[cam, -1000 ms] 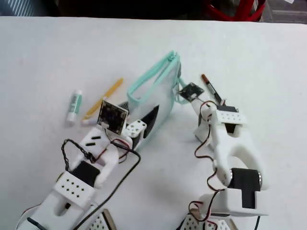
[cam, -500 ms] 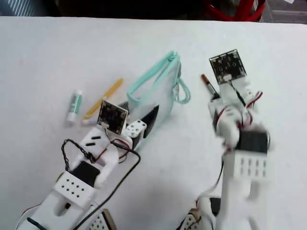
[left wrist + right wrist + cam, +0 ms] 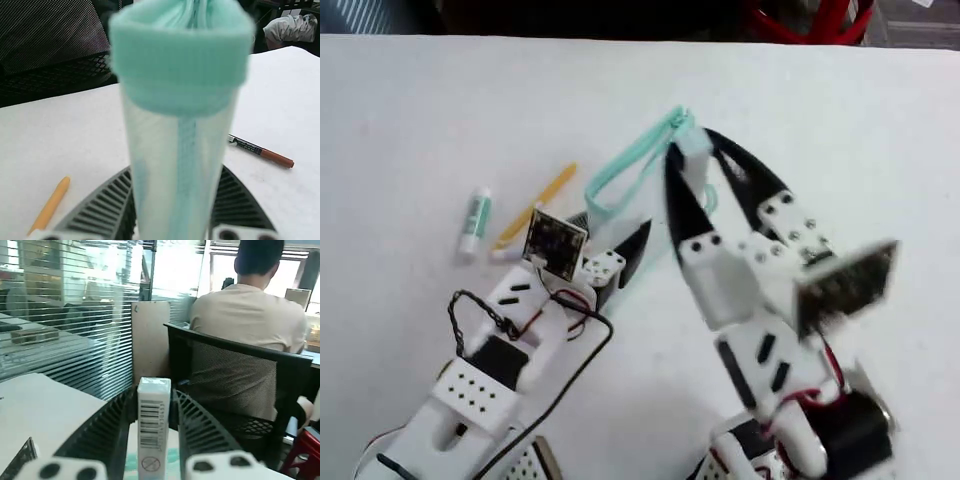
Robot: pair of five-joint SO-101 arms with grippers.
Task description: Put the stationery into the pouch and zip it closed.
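Observation:
The mint and clear pouch (image 3: 632, 190) lies on the white table, its open mouth edged in mint. My left gripper (image 3: 610, 238) is shut on its near end; the left wrist view has the pouch (image 3: 185, 100) standing between the jaws of that gripper (image 3: 180, 202). My right gripper (image 3: 692, 143) hovers over the pouch's far end, shut on a small white eraser (image 3: 695, 152). In the right wrist view the eraser (image 3: 154, 432) with its barcode label sits upright in the gripper (image 3: 154, 399). A brown-tipped pen (image 3: 260, 151) lies to the right of the pouch.
A yellow pencil (image 3: 536, 205) and a glue stick (image 3: 475, 222) lie left of the pouch; the pencil (image 3: 50, 205) also appears beside the left jaw. The table's far edge runs along the top, with a red object (image 3: 810, 22) beyond it.
The right arm rose from the table beside the pen and swung left over the pouch's far end, carrying the eraser. The left arm and pouch kept still.

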